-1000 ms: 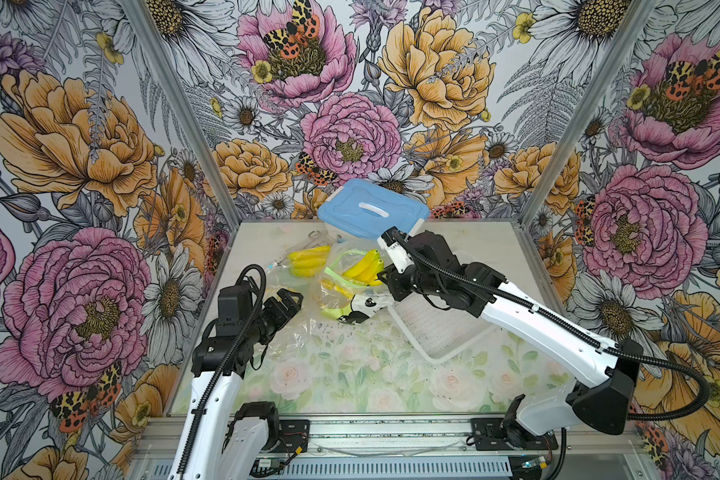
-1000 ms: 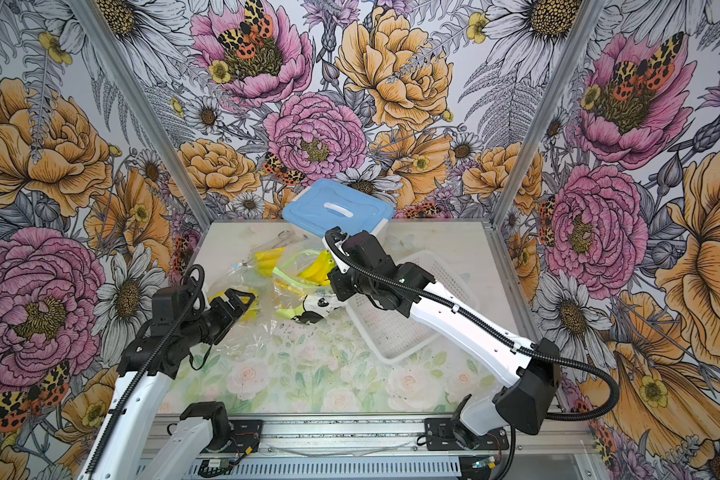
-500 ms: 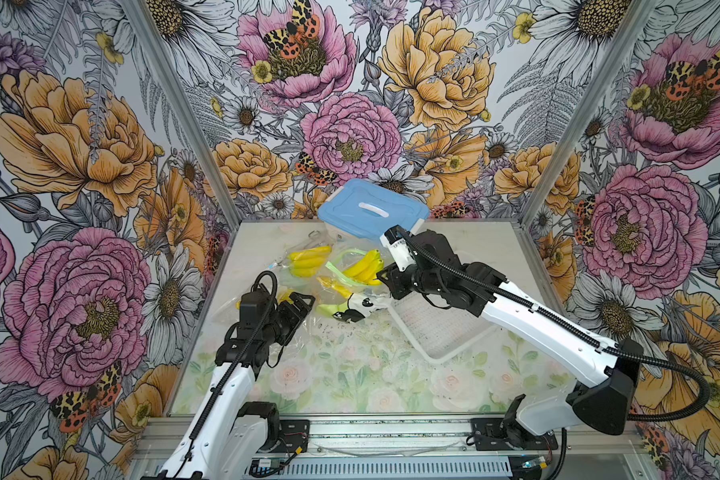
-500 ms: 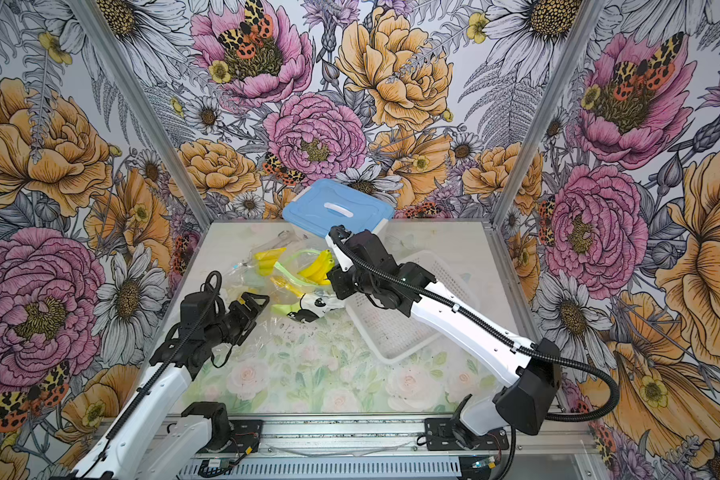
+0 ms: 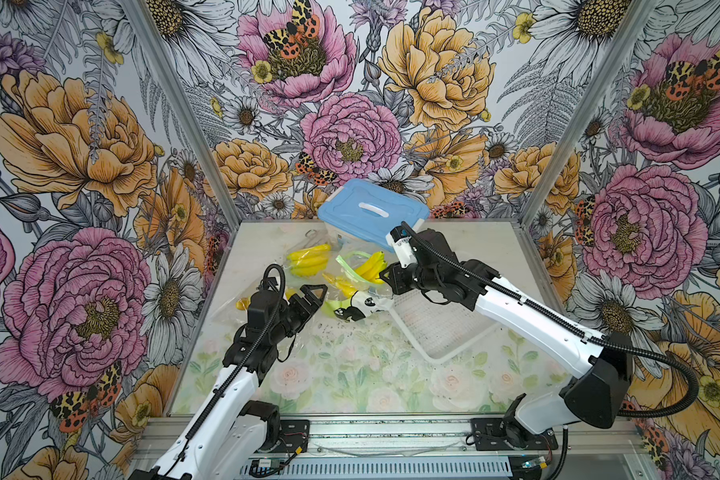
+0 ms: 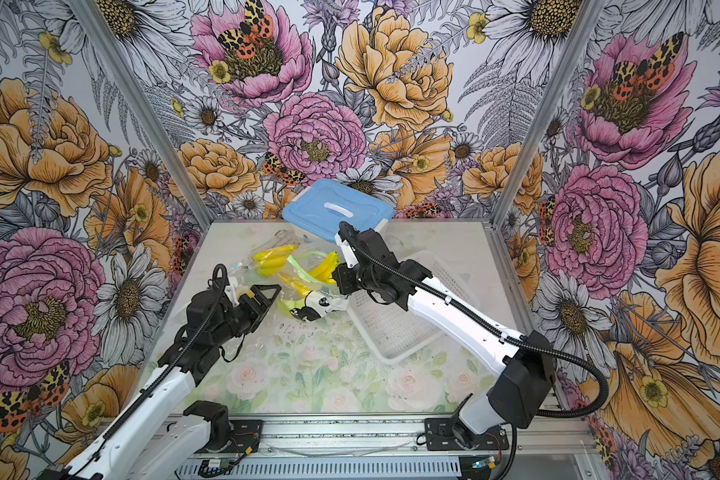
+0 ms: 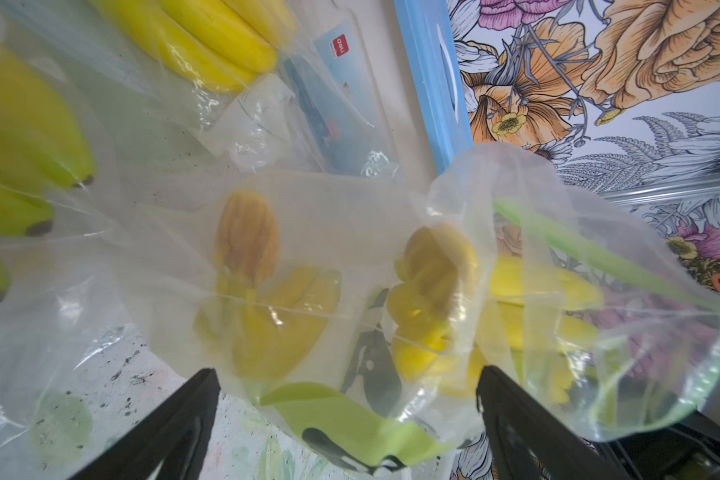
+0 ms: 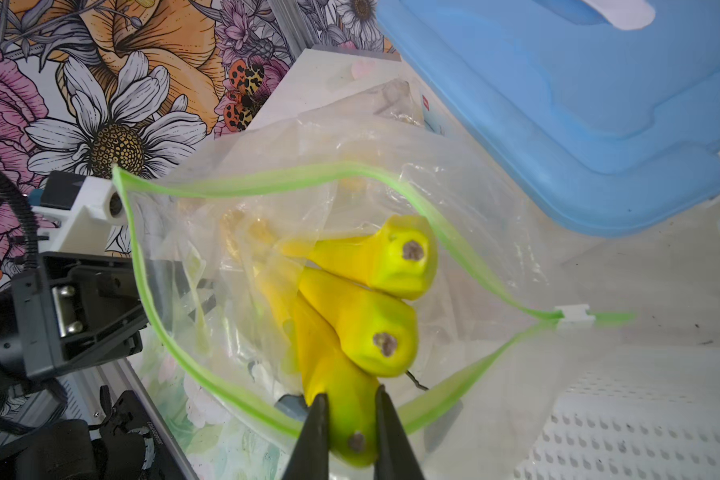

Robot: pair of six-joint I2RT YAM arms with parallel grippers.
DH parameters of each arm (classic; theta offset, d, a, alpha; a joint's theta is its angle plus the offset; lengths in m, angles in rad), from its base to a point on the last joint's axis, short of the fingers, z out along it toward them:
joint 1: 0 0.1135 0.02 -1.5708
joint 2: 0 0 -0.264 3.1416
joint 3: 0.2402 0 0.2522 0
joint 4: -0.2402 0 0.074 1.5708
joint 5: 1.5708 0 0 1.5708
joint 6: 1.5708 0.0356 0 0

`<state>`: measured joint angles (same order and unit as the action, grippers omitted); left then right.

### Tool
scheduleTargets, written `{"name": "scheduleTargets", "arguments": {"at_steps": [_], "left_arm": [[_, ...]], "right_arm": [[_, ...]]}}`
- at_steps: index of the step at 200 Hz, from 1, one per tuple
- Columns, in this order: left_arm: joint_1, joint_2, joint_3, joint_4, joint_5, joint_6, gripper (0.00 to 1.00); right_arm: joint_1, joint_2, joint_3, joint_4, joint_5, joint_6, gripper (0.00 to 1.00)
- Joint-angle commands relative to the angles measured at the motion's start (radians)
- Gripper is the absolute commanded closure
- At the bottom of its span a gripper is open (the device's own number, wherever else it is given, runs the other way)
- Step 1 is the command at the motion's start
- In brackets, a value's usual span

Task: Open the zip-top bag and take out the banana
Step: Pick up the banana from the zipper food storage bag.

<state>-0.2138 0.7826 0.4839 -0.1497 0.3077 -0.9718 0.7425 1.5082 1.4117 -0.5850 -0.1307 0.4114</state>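
A clear zip-top bag (image 8: pixel 233 232) lies at the middle of the counter (image 5: pixel 350 374), its green-edged mouth gaping wide toward the right arm. Inside is a small banana (image 8: pixel 362 328) bunch, tips poking out of the opening. The right gripper (image 8: pixel 350 395) is clamped on the nearest tip. The left gripper (image 7: pixel 348 372), jaws wide apart, straddles the bag's closed end without pinching it.

The fruit looks firm, light and smooth-skinned, so a tip hold may slip; further down the finger seems safer. The film is limp and clingy and will likely drag along unless its far end is pinned.

Close by: a second bagged bunch (image 5: pixel 308 259), a white basket (image 5: pixel 441 328) under the right arm, and a blue-lidded box (image 5: pixel 373 212) behind.
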Motion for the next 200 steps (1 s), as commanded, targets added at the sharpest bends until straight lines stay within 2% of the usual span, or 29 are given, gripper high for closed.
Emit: {"name": "scheduleTargets", "arguments": {"at_steps": [1,36,64,75,100,115,120,123,144,166,200], "left_arm": [[-0.02,-0.027,-0.04,0.036,-0.03,-0.011,0.05],[-0.04,-0.004,-0.03,0.022,-0.026,0.006,0.15],[-0.06,0.057,-0.028,0.066,-0.027,0.021,0.34],[-0.065,0.088,-0.024,0.096,-0.028,0.022,0.39],[-0.073,0.174,0.007,0.138,-0.023,0.049,0.57],[-0.079,0.224,0.056,0.117,-0.016,0.096,0.81],[-0.082,0.237,0.076,0.101,-0.019,0.117,0.95],[-0.085,0.242,0.09,0.089,-0.02,0.132,1.0],[-0.114,0.269,0.192,-0.079,-0.112,0.237,1.0],[-0.147,0.285,0.298,-0.276,-0.276,0.333,1.0],[-0.163,0.296,0.371,-0.403,-0.41,0.411,1.0]], "right_arm": [[-0.002,0.012,0.036,0.056,-0.016,0.023,1.0],[-0.003,0.021,0.054,0.055,-0.023,0.027,1.0],[-0.003,0.018,0.07,0.055,-0.033,0.032,1.0],[-0.003,0.015,0.069,0.054,-0.038,0.035,1.0],[0.001,0.009,0.055,0.054,-0.049,0.046,1.0],[0.007,0.001,0.045,0.053,-0.045,0.048,1.0],[0.009,-0.003,0.041,0.053,-0.042,0.047,1.0],[0.009,-0.005,0.038,0.054,-0.04,0.048,1.0],[0.006,-0.027,0.024,0.052,-0.015,0.041,1.0],[-0.006,-0.059,0.006,0.05,0.0,0.041,1.0],[-0.039,-0.125,-0.047,0.012,0.064,0.039,1.0]]}}
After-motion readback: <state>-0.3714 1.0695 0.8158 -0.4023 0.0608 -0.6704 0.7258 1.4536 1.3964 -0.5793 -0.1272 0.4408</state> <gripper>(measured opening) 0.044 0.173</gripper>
